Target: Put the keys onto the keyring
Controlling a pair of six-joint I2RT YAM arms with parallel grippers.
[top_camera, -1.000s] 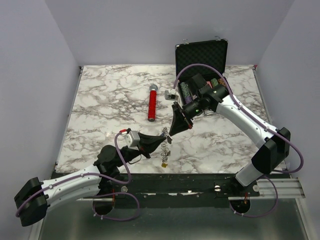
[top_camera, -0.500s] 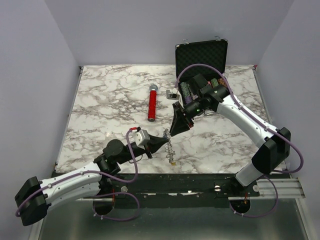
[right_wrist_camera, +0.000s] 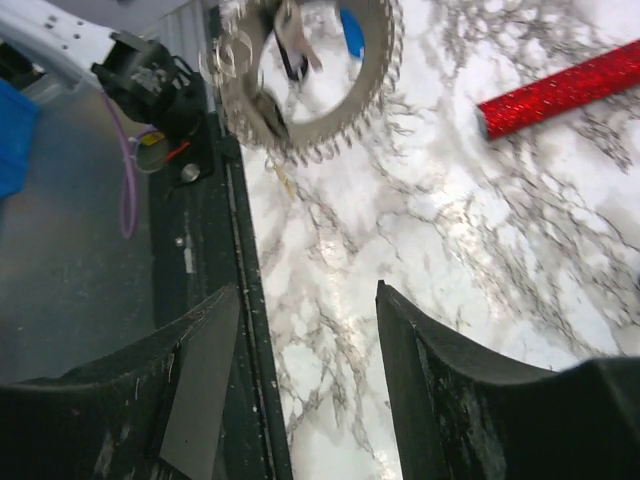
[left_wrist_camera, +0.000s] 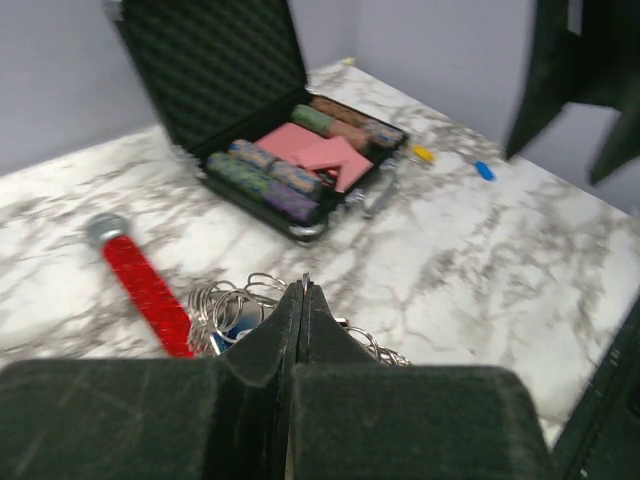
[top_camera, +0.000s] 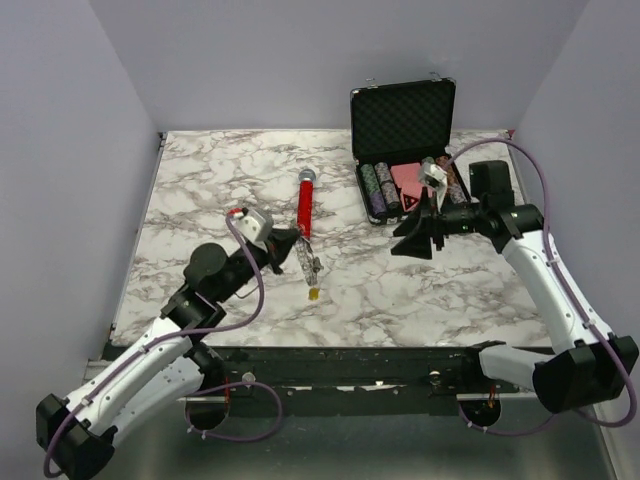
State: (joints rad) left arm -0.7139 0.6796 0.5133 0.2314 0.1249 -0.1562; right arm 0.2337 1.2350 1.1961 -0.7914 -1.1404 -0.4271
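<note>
The keyring (top_camera: pixel 307 266), a jagged grey metal loop, hangs from my left gripper (top_camera: pixel 288 251) with its yellow tag (top_camera: pixel 313 293) lowest, well above the marble. In the left wrist view the left gripper (left_wrist_camera: pixel 303 286) is shut on a thin wire of the keyring (left_wrist_camera: pixel 232 298), and a blue key head (left_wrist_camera: pixel 238 328) shows among the loops. The right wrist view sees the keyring (right_wrist_camera: pixel 372 88) from afar, with a blue-headed key (right_wrist_camera: pixel 350 30) and a dark key (right_wrist_camera: pixel 291 52) inside its circle. My right gripper (top_camera: pixel 413 243) (right_wrist_camera: pixel 306 288) is open and holds nothing, well right of the ring.
A red-handled microphone (top_camera: pixel 303 205) lies just behind the keyring. An open black case (top_camera: pixel 402 120) of poker chips (top_camera: pixel 377 190) stands at the back right, close to the right gripper. The table's front edge (right_wrist_camera: pixel 225 200) is well away from the right fingers.
The right gripper opened, let go near the keyring and drew back right toward the case. The left arm carried the keyring left and farther back, toward the microphone.
</note>
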